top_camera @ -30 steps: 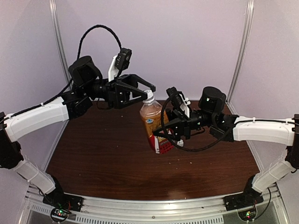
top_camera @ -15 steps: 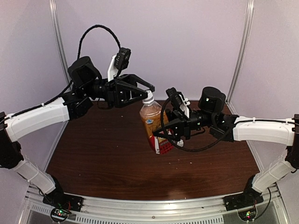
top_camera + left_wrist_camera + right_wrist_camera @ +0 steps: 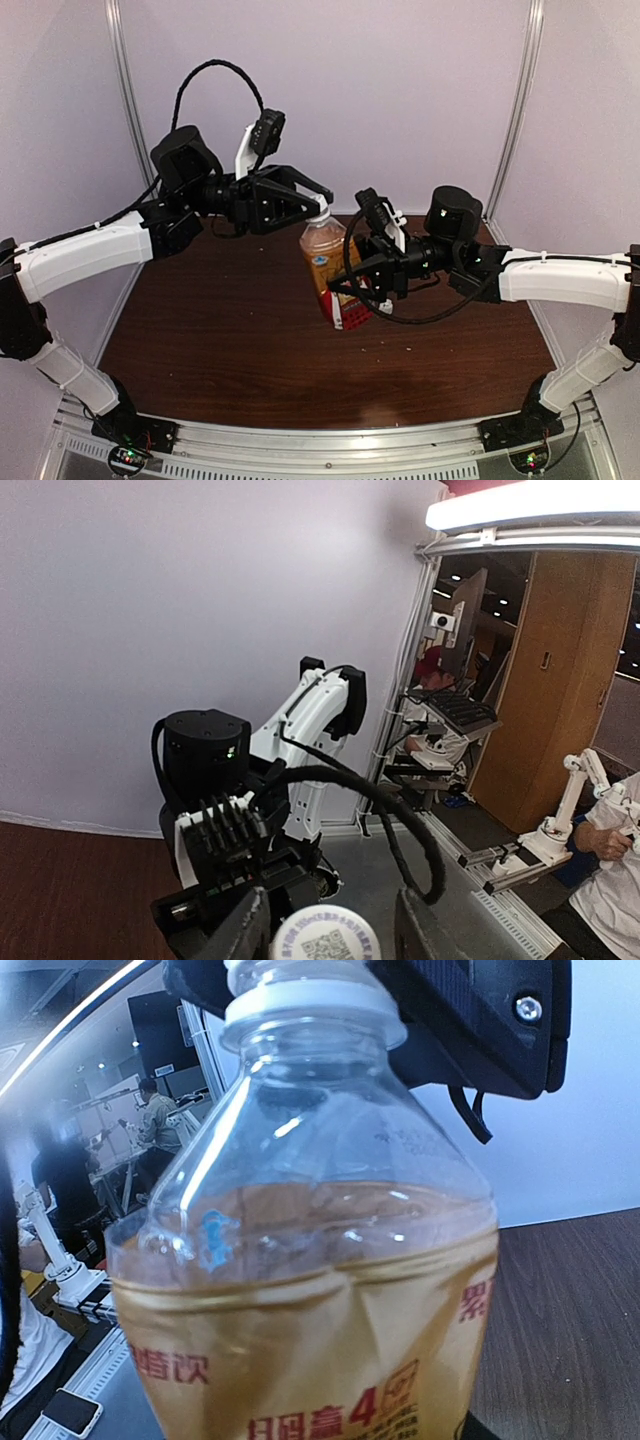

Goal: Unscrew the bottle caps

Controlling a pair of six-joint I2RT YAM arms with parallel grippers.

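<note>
Left gripper (image 3: 320,203) has narrowed around the bottle cap (image 3: 325,942), contact unclear; right gripper (image 3: 350,296) pinches bottle (image 3: 322,250).

robotics lab: walled test booth (image 3: 400,100), other arm rigs (image 3: 585,780), seated workers (image 3: 618,885) beyond.

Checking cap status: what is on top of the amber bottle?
A white cap sits on the amber bottle, between the fingers of the left gripper. The neck thread beneath it is covered.

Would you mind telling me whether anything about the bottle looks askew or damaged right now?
The amber bottle leans, its white cap tipped toward the left tool flanking it, and its label looks creased in the right wrist view. No spill shows.
</note>
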